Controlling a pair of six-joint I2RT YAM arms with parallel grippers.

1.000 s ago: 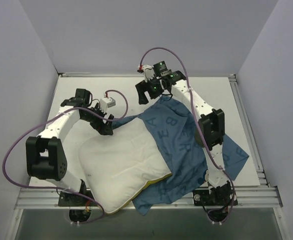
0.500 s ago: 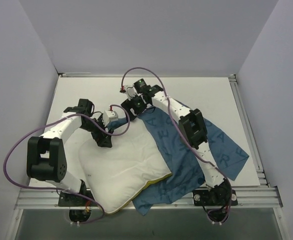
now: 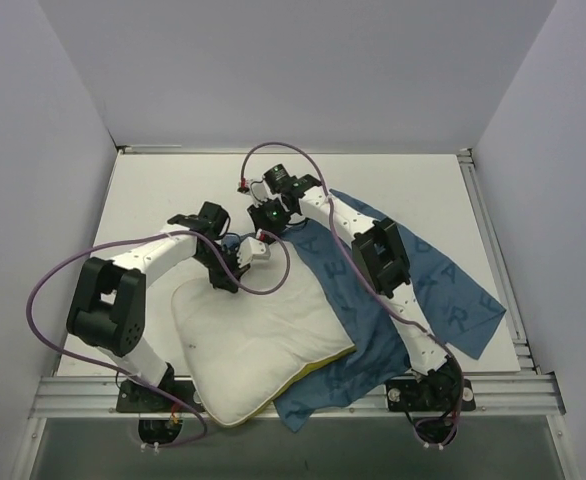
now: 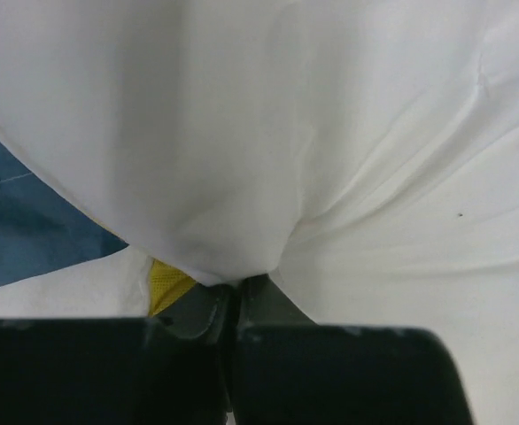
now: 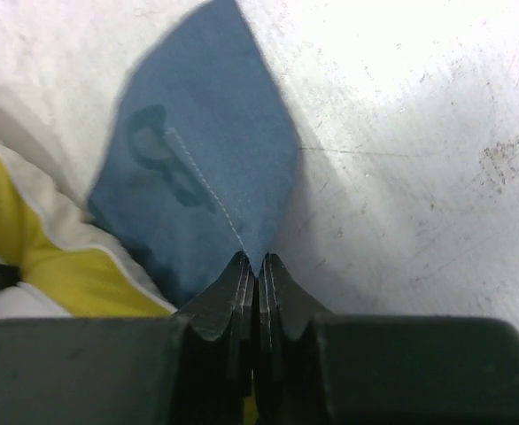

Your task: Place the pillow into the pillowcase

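From above, the pillow [image 3: 258, 340] lies on the table [image 3: 153, 190], overlapping the pillowcase [image 3: 428, 290] to its right. Left wrist: the left gripper [image 4: 236, 288] pinches pillow fabric (jaws tight together). Right wrist: the right gripper [image 5: 256, 266] clamps a pillowcase corner.

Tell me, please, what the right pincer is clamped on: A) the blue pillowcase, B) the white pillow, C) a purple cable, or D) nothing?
A: the right wrist view shows the right pincer shut on a blue corner of the pillowcase; the left pincer holds the pillow.
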